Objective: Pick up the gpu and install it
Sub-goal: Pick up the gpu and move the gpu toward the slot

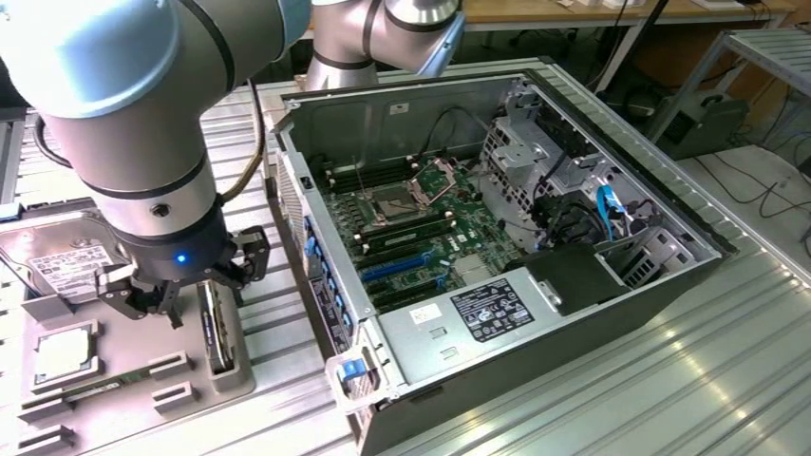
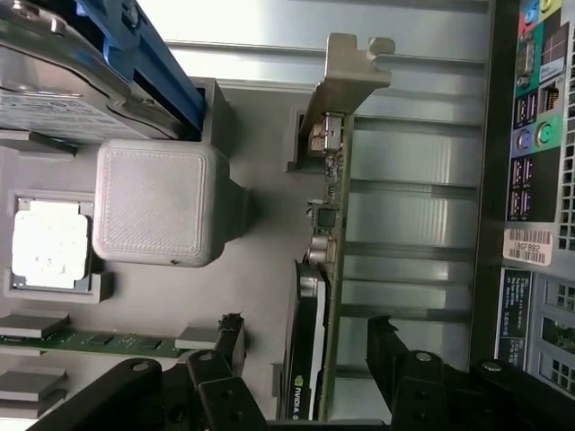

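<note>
This looks like a robotics lab or test workshop rather than a home or office. A large grey robot arm [image 1: 140, 142] stands over a ribbed metal table [image 1: 685, 380], where a computer case [image 1: 533, 404] lies on its side with the panel off and the circuit board [image 1: 419, 228] bare. Beside it a grey moulded tray [image 1: 127, 399] keeps loose parts in fitted slots: a hard drive [image 1: 64, 261], a processor chip [image 1: 61, 353], a memory strip [image 2: 90, 341] and a graphics card [image 1: 218, 328] on edge. Behind are a wooden desk [image 1: 557, 11], a metal rack [image 1: 773, 47], and cables [image 1: 747, 190] trailing over the floor
</note>
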`<control>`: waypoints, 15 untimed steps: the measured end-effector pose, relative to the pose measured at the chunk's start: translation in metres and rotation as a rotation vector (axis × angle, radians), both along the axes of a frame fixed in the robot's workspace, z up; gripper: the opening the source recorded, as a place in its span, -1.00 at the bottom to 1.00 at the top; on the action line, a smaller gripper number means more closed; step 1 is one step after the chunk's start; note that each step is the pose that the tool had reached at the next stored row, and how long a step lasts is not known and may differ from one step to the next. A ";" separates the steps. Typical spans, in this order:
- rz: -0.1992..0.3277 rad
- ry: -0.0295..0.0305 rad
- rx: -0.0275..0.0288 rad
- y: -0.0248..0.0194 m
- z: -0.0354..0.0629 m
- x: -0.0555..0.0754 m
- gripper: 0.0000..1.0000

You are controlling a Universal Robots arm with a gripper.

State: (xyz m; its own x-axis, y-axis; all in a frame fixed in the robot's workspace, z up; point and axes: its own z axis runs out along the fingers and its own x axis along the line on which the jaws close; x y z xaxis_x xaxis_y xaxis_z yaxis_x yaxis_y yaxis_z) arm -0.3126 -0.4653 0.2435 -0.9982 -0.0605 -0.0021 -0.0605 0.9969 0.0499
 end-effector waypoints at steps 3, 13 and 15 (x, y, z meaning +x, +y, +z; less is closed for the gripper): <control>-0.005 0.0000 0.0000 0.0000 -0.0055 0.000 0.33; -0.026 0.0002 -0.0002 0.0000 -0.0225 0.000 0.33; -0.026 0.0002 -0.0001 0.0000 -0.0226 0.000 0.33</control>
State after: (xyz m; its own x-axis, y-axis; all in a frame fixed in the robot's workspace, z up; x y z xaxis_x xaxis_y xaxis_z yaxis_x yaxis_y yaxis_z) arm -0.3126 -0.4653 0.2209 -0.9994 -0.0348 -0.0019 -0.0348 0.9982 0.0497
